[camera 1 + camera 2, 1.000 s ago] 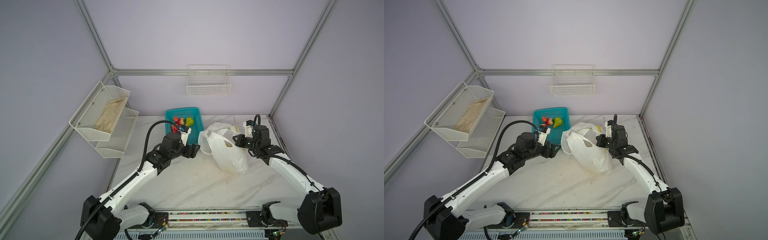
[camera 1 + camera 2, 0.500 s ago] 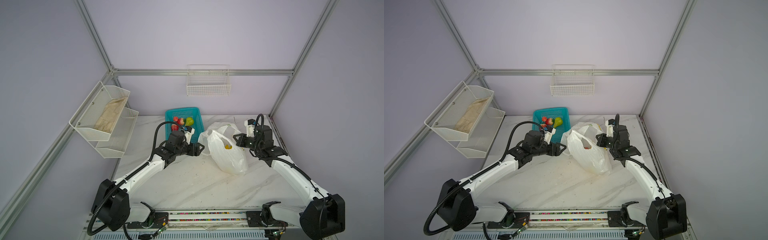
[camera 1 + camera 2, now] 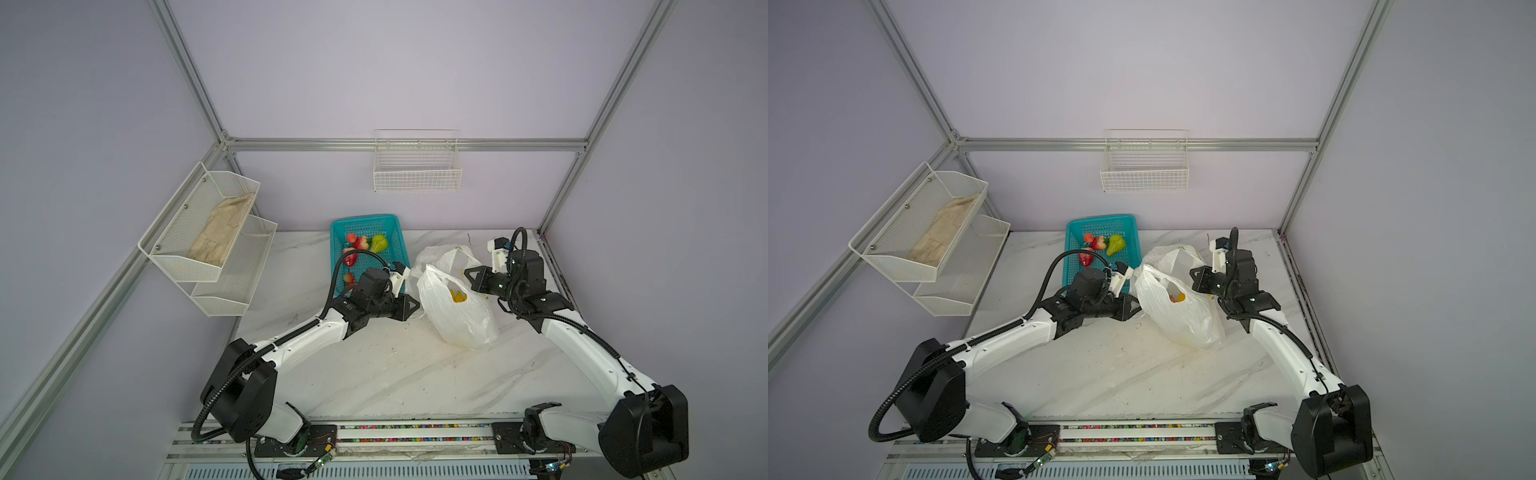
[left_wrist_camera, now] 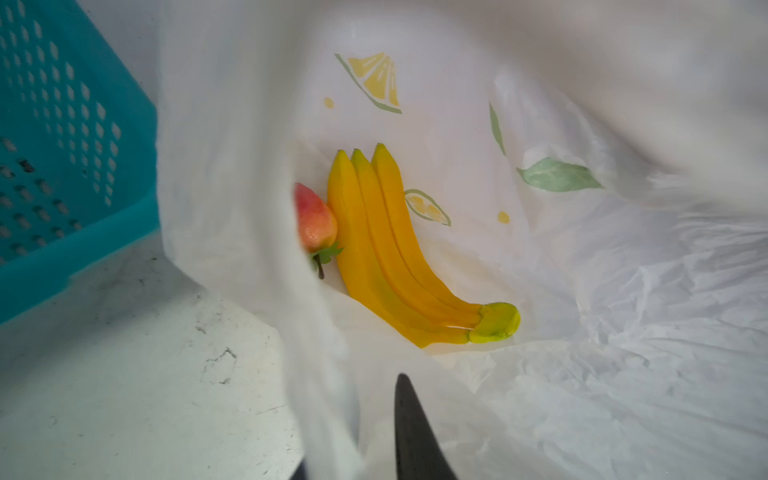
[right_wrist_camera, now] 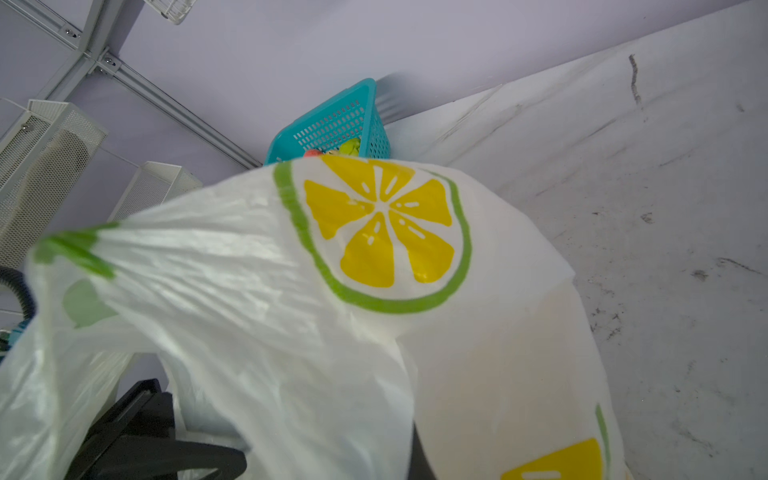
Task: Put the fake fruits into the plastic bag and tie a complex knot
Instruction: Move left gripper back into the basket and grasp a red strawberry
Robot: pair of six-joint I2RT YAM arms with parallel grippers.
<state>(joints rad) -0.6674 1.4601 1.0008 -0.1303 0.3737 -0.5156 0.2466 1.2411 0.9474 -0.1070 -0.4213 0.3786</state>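
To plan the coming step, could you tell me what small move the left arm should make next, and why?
Probably finish closing the left gripper on the bag's rim, to help hold the mouth open. The plastic bag shows only the banana bunch and one strawberry, red fruits lie in the basket, and the right gripper holds the bag's mouth up.

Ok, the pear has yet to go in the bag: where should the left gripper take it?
Probably across the wide belly of the pear, from straight above: it lies on its side in the basket, whose walls block any sideways approach.
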